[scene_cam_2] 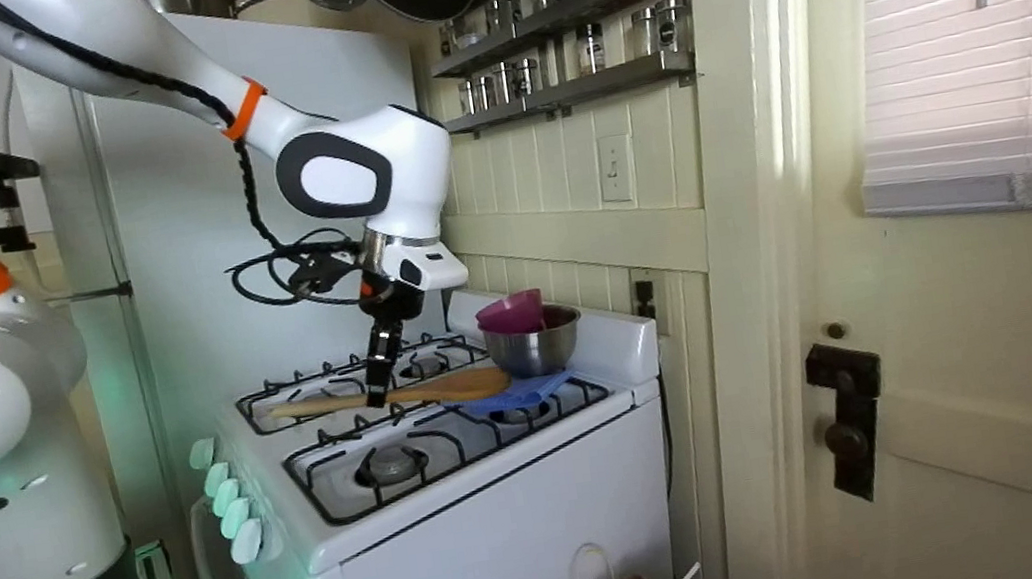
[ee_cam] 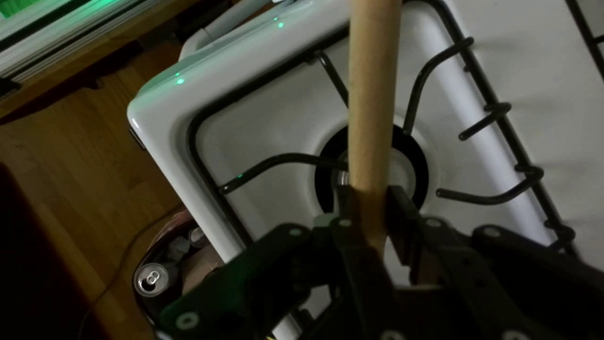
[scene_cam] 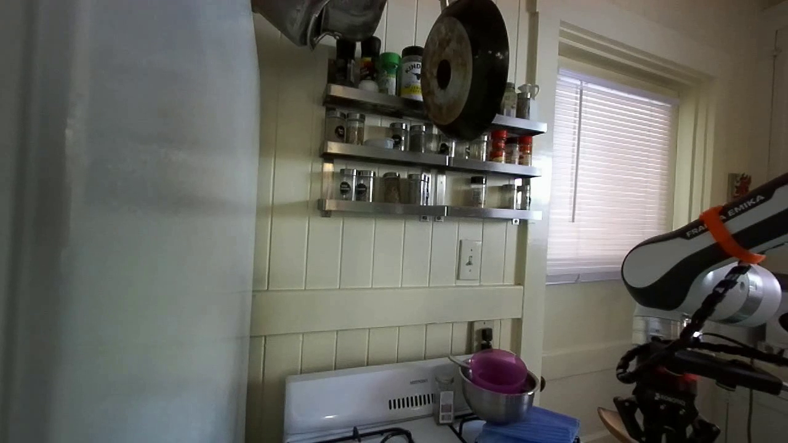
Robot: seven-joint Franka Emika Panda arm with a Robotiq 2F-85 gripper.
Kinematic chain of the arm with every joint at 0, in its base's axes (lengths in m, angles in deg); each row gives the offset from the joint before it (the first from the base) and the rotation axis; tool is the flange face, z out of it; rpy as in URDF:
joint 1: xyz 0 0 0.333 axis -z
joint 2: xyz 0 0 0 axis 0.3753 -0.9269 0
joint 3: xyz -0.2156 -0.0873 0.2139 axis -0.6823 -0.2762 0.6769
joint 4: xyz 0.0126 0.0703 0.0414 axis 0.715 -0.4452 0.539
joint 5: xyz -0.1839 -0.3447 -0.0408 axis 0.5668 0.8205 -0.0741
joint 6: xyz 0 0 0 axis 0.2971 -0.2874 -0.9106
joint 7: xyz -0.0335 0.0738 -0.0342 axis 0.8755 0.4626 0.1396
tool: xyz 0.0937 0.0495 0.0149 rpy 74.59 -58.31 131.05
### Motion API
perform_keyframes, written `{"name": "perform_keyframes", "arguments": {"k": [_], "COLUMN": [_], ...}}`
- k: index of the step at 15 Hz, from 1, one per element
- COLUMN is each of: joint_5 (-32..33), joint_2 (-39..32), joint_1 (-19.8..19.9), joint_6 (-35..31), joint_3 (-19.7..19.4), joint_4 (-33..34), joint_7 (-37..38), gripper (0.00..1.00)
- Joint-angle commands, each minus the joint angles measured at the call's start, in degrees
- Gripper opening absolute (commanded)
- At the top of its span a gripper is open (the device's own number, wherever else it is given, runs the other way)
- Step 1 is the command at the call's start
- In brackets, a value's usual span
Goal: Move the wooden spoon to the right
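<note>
In an exterior view, the long tan wooden spoon (scene_cam_2: 434, 390) is held nearly level across the frame's middle, over the white enamel stove (scene_cam_2: 501, 544). Its handle end is pointed left; next, partway along the handle, it is pinched by the black two-fingered gripper (scene_cam_2: 378, 400), set across the long axis. To the right, the broad head is seen near the folded blue cloth (scene_cam_2: 520, 392) and round steel bowl (scene_cam_2: 535, 349); were the frame's right meant, the bowl might be struck head-first.

The stove (scene_cam_2: 509, 528) is white with black bars (ee_cam: 482, 84). The spoon (ee_cam: 373, 108) over it is light brown. At its back are a silver bowl (scene_cam_2: 537, 351), pink bowl (scene_cam: 497, 370) and blue cloth (scene_cam: 537, 424).
</note>
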Motion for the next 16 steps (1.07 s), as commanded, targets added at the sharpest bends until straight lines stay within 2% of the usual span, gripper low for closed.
{"name": "perform_keyframes", "arguments": {"k": [1, 8, 16], "joint_5": [-0.45, -0.16, 0.03], "joint_2": [-6.06, -14.25, -17.41], "joint_1": [-0.23, -2.18, -3.35], "joint_6": [-3.46, -5.71, -7.96], "joint_3": [0.93, 2.74, 2.89], "joint_4": [3.66, 7.14, 7.01], "joint_7": [4.27, 9.93, 13.13], "gripper": [0.05, 0.05, 0.05]}}
